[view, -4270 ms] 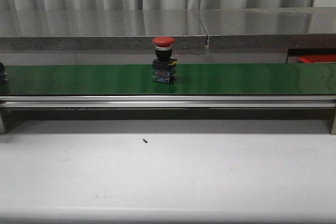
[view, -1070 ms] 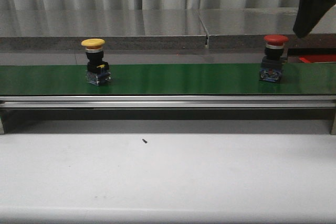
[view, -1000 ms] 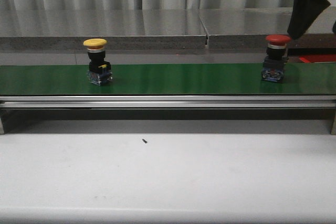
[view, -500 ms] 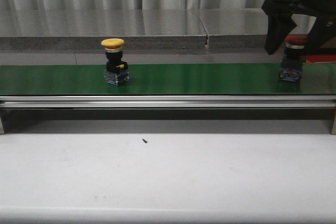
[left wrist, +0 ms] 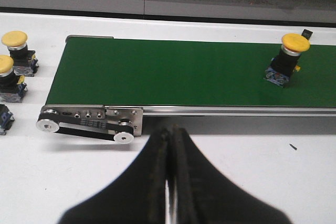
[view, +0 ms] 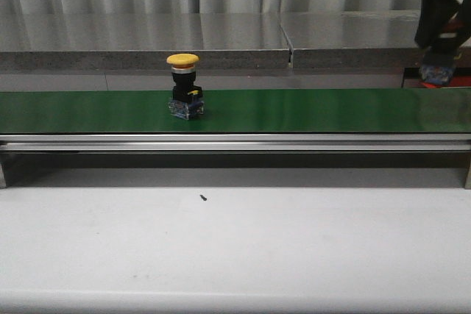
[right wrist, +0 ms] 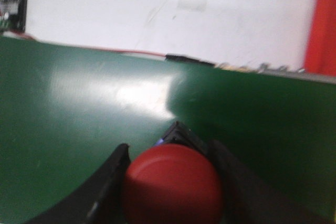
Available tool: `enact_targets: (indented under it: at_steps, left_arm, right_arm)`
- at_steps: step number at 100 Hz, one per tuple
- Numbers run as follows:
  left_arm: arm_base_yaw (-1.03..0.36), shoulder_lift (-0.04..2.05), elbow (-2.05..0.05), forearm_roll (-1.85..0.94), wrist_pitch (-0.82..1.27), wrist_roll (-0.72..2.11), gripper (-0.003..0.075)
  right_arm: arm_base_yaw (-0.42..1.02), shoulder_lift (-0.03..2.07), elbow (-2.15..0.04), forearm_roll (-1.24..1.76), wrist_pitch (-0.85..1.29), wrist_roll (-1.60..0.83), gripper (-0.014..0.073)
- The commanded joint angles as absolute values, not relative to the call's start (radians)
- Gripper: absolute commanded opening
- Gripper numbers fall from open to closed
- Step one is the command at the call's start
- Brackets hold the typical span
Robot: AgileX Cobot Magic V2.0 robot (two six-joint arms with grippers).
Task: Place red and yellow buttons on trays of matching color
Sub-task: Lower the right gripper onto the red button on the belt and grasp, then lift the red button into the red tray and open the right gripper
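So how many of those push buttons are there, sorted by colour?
Yellow buttons: 3
Red button: 1
Button cut off at the picture edge, colour hidden: 1
Total: 5

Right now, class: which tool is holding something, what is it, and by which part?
The right tool holds the red button, gripped at the sides of its domed cap. The left tool is shut on nothing.

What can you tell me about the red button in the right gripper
The red button has a smooth, domed, mushroom-shaped red cap. The right gripper is shut on it, black fingers pressing both sides of the cap. It is held above the green belt. In the front view, its lower body peeks out below the gripper, near the belt's right end.
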State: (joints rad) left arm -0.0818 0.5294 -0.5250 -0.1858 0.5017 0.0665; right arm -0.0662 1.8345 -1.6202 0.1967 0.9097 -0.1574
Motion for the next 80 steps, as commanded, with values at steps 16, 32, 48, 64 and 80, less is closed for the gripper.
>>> enact_targets:
  at_steps: [16,32,48,64,80]
  left_arm:
    - [-0.088,0.533,-0.553,-0.201,0.435,0.063,-0.0019]
    - [-0.088,0.533,-0.553,-0.201,0.435,0.063,-0.0019]
    - [-0.088,0.533,-0.553,-0.201,0.435,0.063,-0.0019]
    - [-0.088,0.533,-0.553,-0.201,0.435,0.063,-0.0019]
    - [-0.088,0.533,-0.553,-0.201,0.435,0.063,-0.0019]
  right_arm:
    - [-0.25,1.876,-1.835,0.203,0.901,-0.159,0.0076]
    - [-0.335,1.978,-1.954,0.203,0.912,-0.159,0.0076]
    - [-0.362,2.085,-2.029,0.207,0.917,-0.159,0.0076]
    - [-0.362,2.156,-2.039,0.224,0.91,-0.159,0.0076]
    - [-0.362,2.196,-2.039,0.21,0.91,-0.159,0.0076]
